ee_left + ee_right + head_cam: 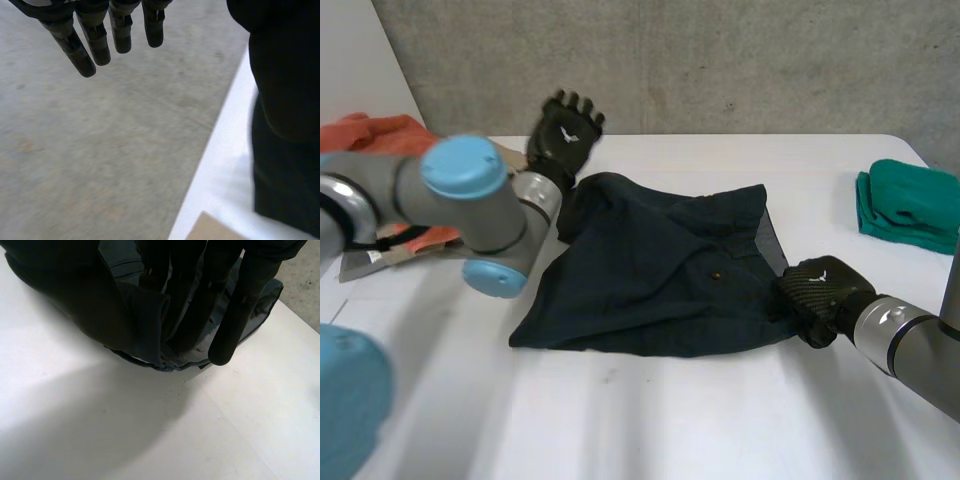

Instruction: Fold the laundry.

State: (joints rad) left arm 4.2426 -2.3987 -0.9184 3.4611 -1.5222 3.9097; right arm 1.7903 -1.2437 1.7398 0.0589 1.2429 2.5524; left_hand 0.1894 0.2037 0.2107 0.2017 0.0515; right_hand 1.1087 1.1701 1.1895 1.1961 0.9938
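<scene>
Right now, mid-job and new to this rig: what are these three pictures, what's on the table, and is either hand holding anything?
It is a two-armed robot with black hands at a white table. The head view looks down from between the arms; each wrist view looks along that arm's own palm. A dark garment lies in the middle, a folded green cloth at the robot's right, an orange cloth at its far left. The right hand pinches the garment's right edge between fingers and thumb. The left hand is raised over the table's far edge, fingers straight, holding nothing.
</scene>
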